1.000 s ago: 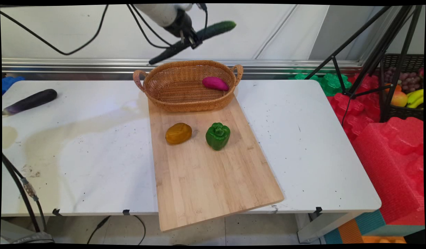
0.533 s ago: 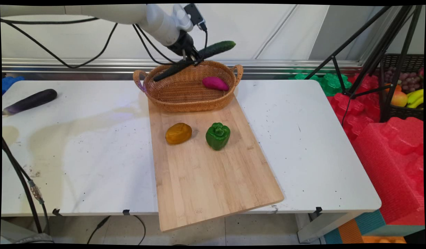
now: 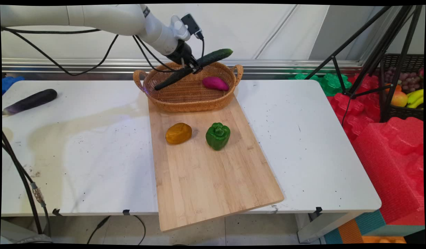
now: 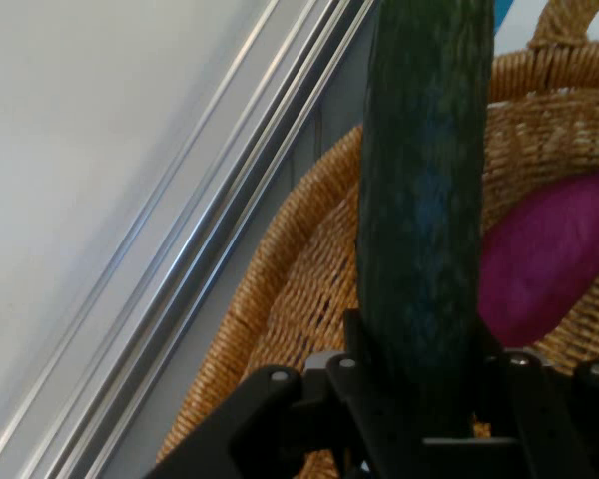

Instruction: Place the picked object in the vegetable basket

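My gripper (image 3: 189,66) is shut on a long dark green cucumber (image 3: 213,56), held slantwise over the wicker basket (image 3: 171,100) at the back of the wooden board. The cucumber's lower left end dips inside the basket and its right end rises above the far rim. A magenta sweet potato (image 3: 215,83) lies in the basket's right part. In the hand view the cucumber (image 4: 424,200) runs straight up between the fingers, with the basket (image 4: 280,289) and the sweet potato (image 4: 544,259) beneath it.
On the wooden cutting board (image 3: 206,173) lie an orange-brown potato (image 3: 178,133) and a green bell pepper (image 3: 218,135). A dark eggplant (image 3: 29,101) rests at the table's far left. A tripod (image 3: 368,52), red foam and a fruit crate (image 3: 405,86) stand to the right.
The arm has come down with the cucumber from high above the basket until its lower end is inside the basket. Everything on the board and table has stayed put.
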Controlling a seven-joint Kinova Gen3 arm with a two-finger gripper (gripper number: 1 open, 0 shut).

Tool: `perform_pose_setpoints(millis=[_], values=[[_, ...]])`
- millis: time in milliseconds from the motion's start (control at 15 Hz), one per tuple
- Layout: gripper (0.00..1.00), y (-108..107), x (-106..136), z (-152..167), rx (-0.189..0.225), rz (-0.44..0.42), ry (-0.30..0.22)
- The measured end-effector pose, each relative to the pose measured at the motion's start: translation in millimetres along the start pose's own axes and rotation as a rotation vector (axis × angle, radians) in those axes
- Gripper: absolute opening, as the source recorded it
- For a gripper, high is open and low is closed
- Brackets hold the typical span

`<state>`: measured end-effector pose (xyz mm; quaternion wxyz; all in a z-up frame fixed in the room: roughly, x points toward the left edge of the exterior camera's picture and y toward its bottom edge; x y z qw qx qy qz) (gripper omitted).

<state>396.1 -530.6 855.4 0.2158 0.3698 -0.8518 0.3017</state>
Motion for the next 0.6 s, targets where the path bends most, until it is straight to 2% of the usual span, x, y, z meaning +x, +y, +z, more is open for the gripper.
perform_pose_setpoints(millis=[200, 267, 600], values=[[0.0, -3.4, -9.4, 4.9, -0.001, -0.021, -0.003], [1.0, -4.4, -11.8, 6.0, 0.0, -0.027, -0.002], [1.0, -8.3, -17.8, 4.9, 0.011, -0.048, 0.01]])
